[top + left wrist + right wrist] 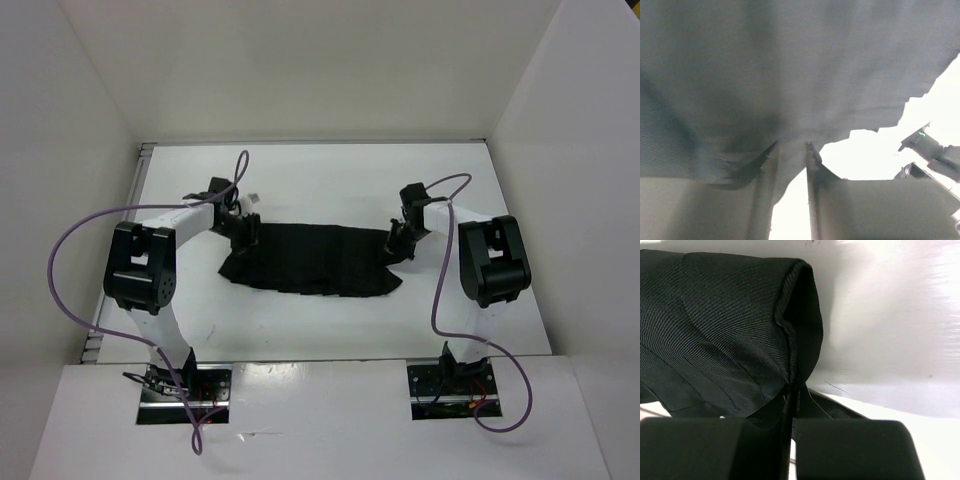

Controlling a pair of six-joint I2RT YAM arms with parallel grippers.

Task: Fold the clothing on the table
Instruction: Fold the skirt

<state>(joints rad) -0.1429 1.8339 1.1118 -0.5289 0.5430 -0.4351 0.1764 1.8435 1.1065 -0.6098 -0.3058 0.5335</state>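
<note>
A black pleated skirt [310,262] lies spread across the middle of the white table [330,180], its long axis running left to right. Its straight waistband [320,231] faces the far wall and its jagged hem [322,291] points back toward the arm bases. We see one arm at each near corner. The left gripper [243,228] sits at the waistband's left end; in its wrist view the fingers [812,165] stand slightly apart, with skirt fabric draped into the gap. The right gripper [398,240] is at the right end, its jaws pressed together and pinching the folded edge of the cloth, which rounds up over the fingertips in the right wrist view.
</note>
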